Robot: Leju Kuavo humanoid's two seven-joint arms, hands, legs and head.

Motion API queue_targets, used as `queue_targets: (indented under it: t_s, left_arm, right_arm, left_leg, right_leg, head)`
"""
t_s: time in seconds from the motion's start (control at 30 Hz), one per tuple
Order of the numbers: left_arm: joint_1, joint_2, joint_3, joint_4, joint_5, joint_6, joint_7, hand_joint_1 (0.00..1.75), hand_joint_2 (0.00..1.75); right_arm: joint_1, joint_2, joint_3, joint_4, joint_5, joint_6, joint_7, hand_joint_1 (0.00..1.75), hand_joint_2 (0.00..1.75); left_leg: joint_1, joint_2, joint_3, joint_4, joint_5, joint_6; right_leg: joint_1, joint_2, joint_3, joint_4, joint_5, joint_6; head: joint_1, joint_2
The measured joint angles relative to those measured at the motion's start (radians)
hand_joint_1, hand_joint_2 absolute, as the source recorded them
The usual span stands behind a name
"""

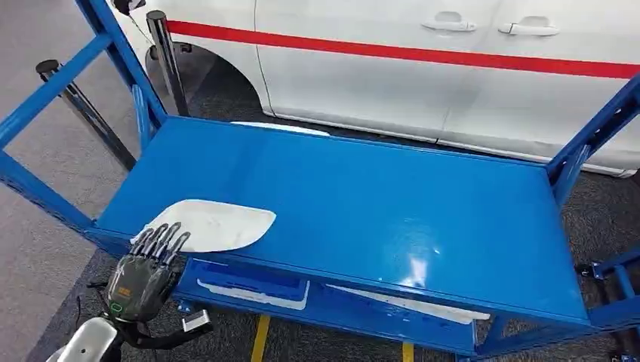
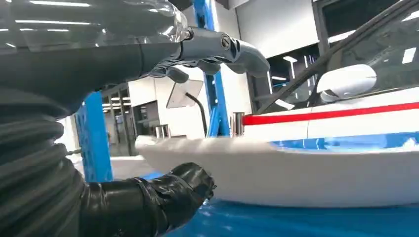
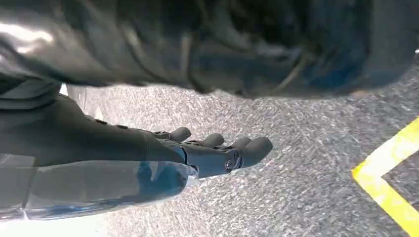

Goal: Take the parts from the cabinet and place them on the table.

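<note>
Workshop bay, grey floor.
White car (image 1: 453,75) with red stripe (image 1: 407,53) at 12 o'clock; black posts (image 1: 167,56) at 10–11; grey speckled floor (image 1: 45,188); yellow floor lines (image 1: 260,339) at 6; ceiling strip lights (image 2: 49,5) overhead.

I see a blue metal shelf unit (image 1: 377,204) in my head view, its glossy top deck bare over most of its width. One flat white part (image 1: 215,223) lies directly on that deck at the near left corner (its rounded end toward the edge). On the lower shelf (image 1: 249,280) beneath, more white parts (image 1: 253,294) lie flat, partly hidden.
</note>
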Motion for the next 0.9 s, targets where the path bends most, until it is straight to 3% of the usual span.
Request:
queue_targets:
  t_s: [0.07, 0.1, 0.13, 0.17, 0.2, 0.27, 0.33, 0.43, 0.5, 0.6, 0.63, 0.67, 0.7, 0.77, 0.8, 0.83, 0.9]
  left_arm:
    - [-0.001, 0.002, 0.000, 0.000, 0.002, -0.001, 0.001, 0.00, 1.75]
    - [0.001, 0.002, 0.000, 0.003, 0.002, -0.001, 0.001, 0.00, 1.75]
    - [0.002, 0.002, 0.000, 0.006, 0.004, -0.002, 0.002, 0.00, 1.75]
    - [0.002, 0.003, 0.000, 0.009, 0.006, -0.002, 0.004, 0.00, 1.75]
    - [0.002, 0.005, 0.000, 0.011, 0.009, -0.002, 0.005, 0.00, 1.75]
    - [0.000, 0.011, 0.005, 0.015, 0.024, -0.008, 0.005, 0.00, 1.75]
    - [-0.005, 0.022, 0.015, 0.018, 0.062, -0.025, -0.009, 0.00, 1.75]
    - [-0.006, 0.038, 0.029, 0.024, 0.093, -0.039, -0.026, 0.00, 1.75]
    - [-0.008, 0.043, 0.034, 0.024, 0.106, -0.044, -0.032, 0.00, 1.75]
    - [-0.009, 0.052, 0.053, 0.029, 0.179, -0.071, -0.063, 0.00, 1.75]
    - [-0.009, 0.059, 0.063, 0.033, 0.222, -0.084, -0.085, 0.00, 1.75]
    - [-0.009, 0.065, 0.073, 0.037, 0.257, -0.095, -0.106, 0.00, 1.75]
    - [-0.009, 0.074, 0.086, 0.044, 0.304, -0.105, -0.136, 0.00, 1.75]
    - [-0.010, 0.089, 0.115, 0.057, 0.356, -0.113, -0.188, 0.00, 1.75]
    - [-0.011, 0.097, 0.130, 0.065, 0.369, -0.115, -0.214, 0.00, 1.75]
    - [-0.016, 0.104, 0.143, 0.077, 0.373, -0.117, -0.234, 0.00, 1.75]
    - [-0.025, 0.116, 0.160, 0.100, 0.373, -0.121, -0.255, 0.00, 1.75]
  right_arm:
    - [0.000, -0.001, 0.000, 0.000, 0.000, 0.002, 0.000, 0.00, 0.00]
    - [0.001, -0.001, 0.000, 0.000, 0.001, 0.002, 0.000, 0.00, 0.00]
    - [0.001, -0.001, 0.000, 0.000, 0.002, 0.002, 0.000, 0.00, 0.00]
    - [0.001, -0.001, 0.000, 0.000, 0.003, 0.002, 0.000, 0.00, 0.00]
    - [0.001, 0.000, 0.000, 0.000, 0.004, 0.002, 0.000, 0.00, 0.00]
    - [0.000, 0.000, 0.000, 0.000, 0.008, 0.002, 0.000, 0.00, 0.00]
    - [0.000, 0.000, 0.000, 0.000, 0.012, 0.002, 0.000, 0.00, 0.00]
    - [0.000, 0.000, 0.000, 0.000, 0.013, 0.005, -0.001, 0.00, 0.00]
    - [0.000, -0.002, 0.000, 0.000, 0.013, 0.005, -0.002, 0.00, 0.00]
    - [0.000, -0.002, 0.000, 0.000, 0.016, 0.011, -0.006, 0.00, 0.00]
    - [0.000, -0.002, 0.000, 0.000, 0.019, 0.011, -0.007, 0.00, 0.00]
    - [0.001, -0.002, 0.000, 0.000, 0.019, 0.013, -0.007, 0.00, 0.00]
    - [0.000, -0.002, 0.000, 0.000, 0.023, 0.014, -0.008, 0.00, 0.00]
    - [-0.002, -0.005, 0.000, 0.000, 0.031, 0.016, -0.009, 0.00, 0.00]
    - [-0.002, -0.007, 0.000, 0.000, 0.034, 0.020, -0.010, 0.00, 0.00]
    - [-0.002, -0.007, 0.000, 0.000, 0.037, 0.023, -0.010, 0.00, 0.00]
    - [-0.003, -0.007, 0.001, 0.000, 0.041, 0.028, -0.013, 0.00, 0.00]
  left_leg:
    - [0.000, 0.000, -0.053, 0.114, -0.066, -0.004]
    - [0.001, 0.000, -0.100, 0.212, -0.104, -0.007]
    - [0.001, 0.000, -0.121, 0.254, -0.109, -0.009]
    - [0.001, 0.000, -0.122, 0.250, -0.094, -0.010]
    - [0.001, 0.000, -0.105, 0.210, -0.059, -0.009]
    - [0.001, 0.001, -0.027, 0.046, 0.033, -0.006]
    - [-0.006, 0.001, 0.000, -0.020, 0.026, 0.004]
    - [-0.009, -0.002, -0.005, -0.016, 0.029, 0.020]
    - [0.001, 0.000, 0.001, -0.029, 0.037, 0.032]
    - [0.000, 0.003, -0.001, -0.029, 0.037, 0.039]
    - [0.000, 0.004, -0.001, -0.028, 0.037, 0.039]
    - [0.000, 0.004, 0.000, -0.028, 0.037, 0.039]
    - [0.000, 0.003, 0.001, -0.028, 0.036, 0.039]
    - [0.000, 0.002, 0.006, -0.028, 0.034, 0.035]
    - [0.001, 0.002, 0.008, -0.028, 0.032, 0.032]
    - [-0.006, 0.001, 0.005, -0.023, 0.029, 0.025]
    - [-0.003, 0.000, 0.004, -0.028, 0.032, 0.012]
  right_leg:
    - [0.001, -0.002, -0.002, 0.001, -0.001, -0.004]
    - [0.004, -0.003, -0.002, 0.001, -0.002, -0.006]
    - [0.005, -0.003, -0.002, 0.003, -0.003, -0.007]
    - [0.006, -0.002, -0.002, 0.005, -0.004, -0.009]
    - [0.006, -0.002, -0.002, 0.009, -0.007, -0.009]
    - [0.005, -0.001, 0.000, 0.019, -0.015, -0.005]
    - [0.012, -0.001, -0.007, 0.032, -0.022, 0.004]
    - [0.009, -0.001, -0.006, 0.025, -0.017, 0.016]
    - [0.009, -0.001, -0.014, 0.051, -0.041, 0.025]
    - [0.004, -0.001, -0.114, 0.259, -0.146, 0.034]
    - [0.002, -0.001, -0.144, 0.319, -0.160, 0.036]
    - [0.000, -0.001, -0.150, 0.326, -0.149, 0.037]
    - [-0.001, -0.001, -0.135, 0.291, -0.117, 0.036]
    - [-0.002, -0.002, -0.056, 0.128, -0.027, 0.030]
    - [-0.001, -0.001, -0.019, 0.045, -0.010, 0.024]
    - [0.006, 0.000, -0.011, 0.026, -0.018, 0.023]
    - [0.007, 0.001, -0.015, 0.029, -0.016, 0.016]
  head:
    - [0.000, 0.000]
    - [0.000, 0.000]
    - [0.000, 0.000]
    - [0.000, 0.000]
    - [0.000, 0.000]
    - [0.000, 0.000]
    - [0.000, 0.000]
    - [0.000, 0.000]
    - [0.000, 0.000]
    - [0.000, 0.000]
    - [0.001, 0.000]
    - [0.000, 0.000]
    - [0.001, 0.000]
    - [0.001, 0.000]
    - [0.001, 0.000]
    - [0.001, 0.000]
    - [0.000, 0.000]
